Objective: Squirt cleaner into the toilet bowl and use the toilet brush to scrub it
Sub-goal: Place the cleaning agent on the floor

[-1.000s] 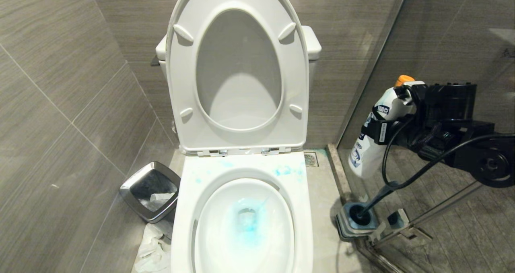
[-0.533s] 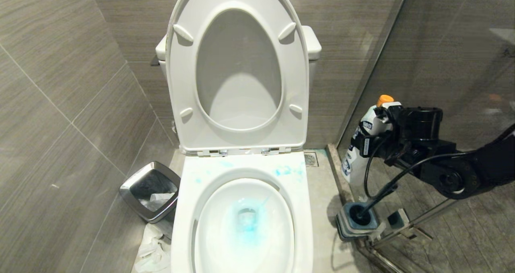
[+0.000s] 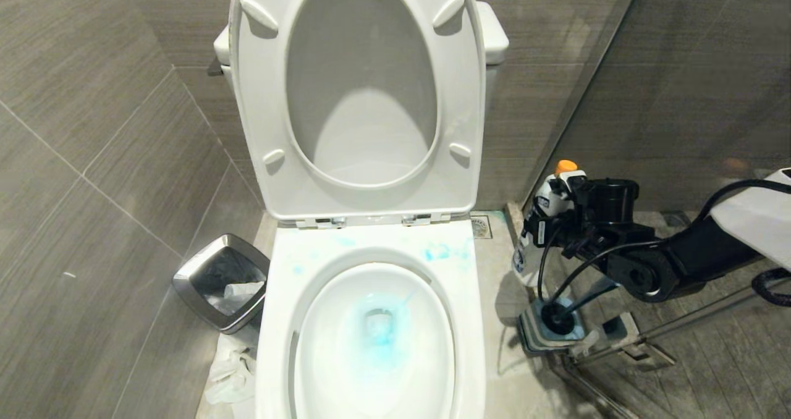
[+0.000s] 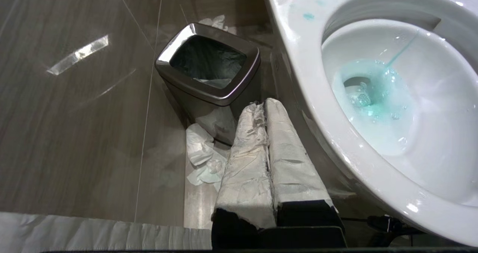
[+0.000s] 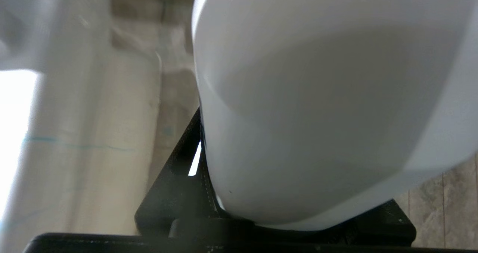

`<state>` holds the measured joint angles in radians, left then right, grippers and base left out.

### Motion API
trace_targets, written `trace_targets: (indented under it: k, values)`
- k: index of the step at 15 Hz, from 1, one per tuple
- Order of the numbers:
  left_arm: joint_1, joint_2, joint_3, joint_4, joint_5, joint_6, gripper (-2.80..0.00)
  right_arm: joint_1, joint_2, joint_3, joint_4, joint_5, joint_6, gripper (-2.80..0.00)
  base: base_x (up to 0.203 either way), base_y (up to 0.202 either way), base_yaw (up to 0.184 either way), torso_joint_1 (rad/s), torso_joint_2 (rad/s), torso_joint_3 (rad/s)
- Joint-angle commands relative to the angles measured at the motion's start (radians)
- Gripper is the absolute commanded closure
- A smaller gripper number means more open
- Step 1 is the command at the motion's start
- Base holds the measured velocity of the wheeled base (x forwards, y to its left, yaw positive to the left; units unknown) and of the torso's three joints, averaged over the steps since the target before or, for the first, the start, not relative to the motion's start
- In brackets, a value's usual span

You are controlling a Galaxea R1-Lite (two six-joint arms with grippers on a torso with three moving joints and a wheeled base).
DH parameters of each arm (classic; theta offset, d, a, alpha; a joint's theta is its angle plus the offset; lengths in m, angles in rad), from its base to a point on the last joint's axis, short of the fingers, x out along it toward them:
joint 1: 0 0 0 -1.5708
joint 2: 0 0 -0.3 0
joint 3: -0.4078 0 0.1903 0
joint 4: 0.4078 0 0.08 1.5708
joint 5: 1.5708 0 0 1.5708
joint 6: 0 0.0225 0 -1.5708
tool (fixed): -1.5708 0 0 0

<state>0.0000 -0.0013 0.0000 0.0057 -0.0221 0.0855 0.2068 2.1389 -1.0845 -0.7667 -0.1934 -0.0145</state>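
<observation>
Cleaner bottle (image 3: pixel 536 233) sits upright in my right gripper (image 3: pixel 556 221), clamped, beside the toilet bowl (image 3: pixel 371 332) above the brush (image 3: pixel 559 315); my left gripper (image 4: pixel 267 148) is closed, empty.

- My right gripper (image 3: pixel 544 221) hides the cleaner's (image 3: pixel 536 221) middle.
- The toilet brush's (image 3: pixel 571 301) head sits unseen in its base (image 3: pixel 532 338).
- The toilet bowl's (image 3: pixel 278 320) front is cut off.
</observation>
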Motion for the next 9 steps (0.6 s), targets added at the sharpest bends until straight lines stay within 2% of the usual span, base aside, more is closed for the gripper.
trace_targets:
  k: [1, 9]
  values:
    - [0.0, 0.001, 0.0, 0.0, -0.001, 0.001, 0.0, 0.0, 0.039, -0.039, -0.004, -0.003, -0.013, 0.0, 0.0, 0.0, 0.0, 0.006, 0.01, -0.186]
    - [0.0, 0.001, 0.001, 0.0, -0.001, 0.003, 0.0, 0.006, 0.047, -0.086, -0.005, -0.001, -0.084, 0.0, 0.0, 0.0, 0.0, 0.006, 0.0, -0.198]
